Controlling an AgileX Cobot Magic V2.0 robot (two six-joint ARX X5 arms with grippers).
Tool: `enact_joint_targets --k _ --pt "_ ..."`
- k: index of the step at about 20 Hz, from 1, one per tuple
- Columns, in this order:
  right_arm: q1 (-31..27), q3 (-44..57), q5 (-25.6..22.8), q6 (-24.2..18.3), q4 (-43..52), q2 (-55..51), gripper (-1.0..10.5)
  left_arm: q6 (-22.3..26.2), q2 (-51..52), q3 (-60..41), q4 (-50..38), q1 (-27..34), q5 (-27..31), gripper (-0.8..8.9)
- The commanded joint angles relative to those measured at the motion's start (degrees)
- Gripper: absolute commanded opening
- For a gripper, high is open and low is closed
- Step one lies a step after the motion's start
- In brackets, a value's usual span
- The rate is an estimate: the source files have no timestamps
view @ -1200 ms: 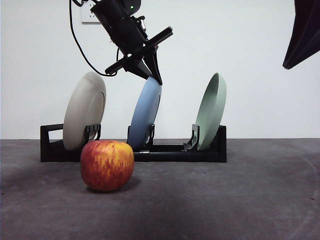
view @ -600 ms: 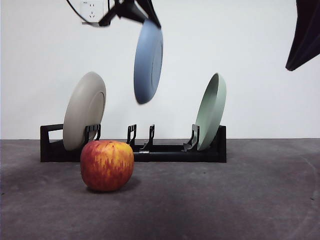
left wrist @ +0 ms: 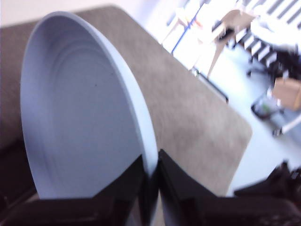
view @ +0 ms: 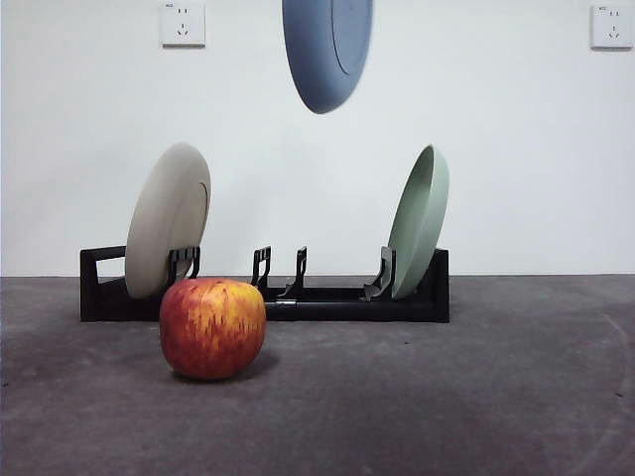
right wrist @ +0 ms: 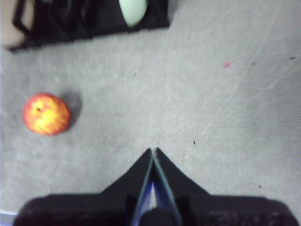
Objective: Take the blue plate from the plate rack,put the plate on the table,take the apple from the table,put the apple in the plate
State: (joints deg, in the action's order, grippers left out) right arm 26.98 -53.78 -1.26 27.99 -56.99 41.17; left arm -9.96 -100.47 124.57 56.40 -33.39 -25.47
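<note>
The blue plate [view: 327, 45] hangs high above the plate rack [view: 263, 297], its top cut off by the front view's upper edge. In the left wrist view my left gripper [left wrist: 151, 174] is shut on the rim of the blue plate [left wrist: 80, 122]. The rack's middle slot stands empty. The red and yellow apple [view: 212, 327] sits on the table [view: 446, 397] in front of the rack's left half. My right gripper [right wrist: 153, 153] is shut and empty, high above the table, with the apple [right wrist: 46, 114] off to one side. Neither arm shows in the front view.
A cream-white plate [view: 169, 218] stands in the rack's left slot and a pale green plate [view: 420, 220] in its right slot. The green plate's edge [right wrist: 133, 10] and the rack [right wrist: 89, 21] show in the right wrist view.
The blue plate has been lifted out of the rack's middle slot, up and slightly right. Both arms have left the front view.
</note>
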Motion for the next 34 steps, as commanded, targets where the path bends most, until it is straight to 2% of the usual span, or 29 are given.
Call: enact_joint_targets --k 1,7,10,13,16,20,22,25,32,34 --pt "0.07 -0.07 -0.77 2.97 -1.49 -4.24 0.1 6.54 -0.15 0.07 1.95 -2.99 3.02 -0.05" --pt "0.07 -0.07 -1.97 5.57 -6.73 -13.25 0.1 15.69 -0.15 0.00 10.56 -14.51 12.04 -0.05" --pt "0.07 -0.07 -6.10 6.60 -9.09 -15.65 0.1 15.85 -0.28 -1.55 12.04 -21.66 19.61 -0.06" --pt "0.07 -0.07 -8.28 7.21 -9.44 -17.16 0.1 15.67 -0.28 -5.92 11.45 -28.06 26.62 -0.06" --pt "0.07 -0.07 -10.64 8.09 -9.42 -18.56 0.1 15.43 -0.28 -15.12 6.05 -33.94 34.45 -0.06" --pt "0.07 -0.07 -14.10 9.81 -9.25 -19.82 0.1 15.67 -0.46 -29.14 -7.56 -37.81 43.19 -0.06" --pt "0.07 -0.07 -16.31 11.13 -9.03 -20.09 0.0 18.10 -0.83 -34.88 -13.31 -38.51 43.28 -0.07" --pt "0.07 -0.07 -17.90 11.17 -7.93 -20.06 0.0 24.94 -1.40 -41.81 -21.79 -38.51 42.88 -0.07" --pt "0.07 -0.07 -17.84 10.97 -6.03 -20.06 0.0 40.39 -9.42 -42.60 -26.60 -37.77 43.56 -0.07" --pt "0.07 -0.07 -17.77 10.93 -6.10 -20.06 0.0 43.28 -11.98 -42.60 -28.15 -37.73 44.70 -0.07"
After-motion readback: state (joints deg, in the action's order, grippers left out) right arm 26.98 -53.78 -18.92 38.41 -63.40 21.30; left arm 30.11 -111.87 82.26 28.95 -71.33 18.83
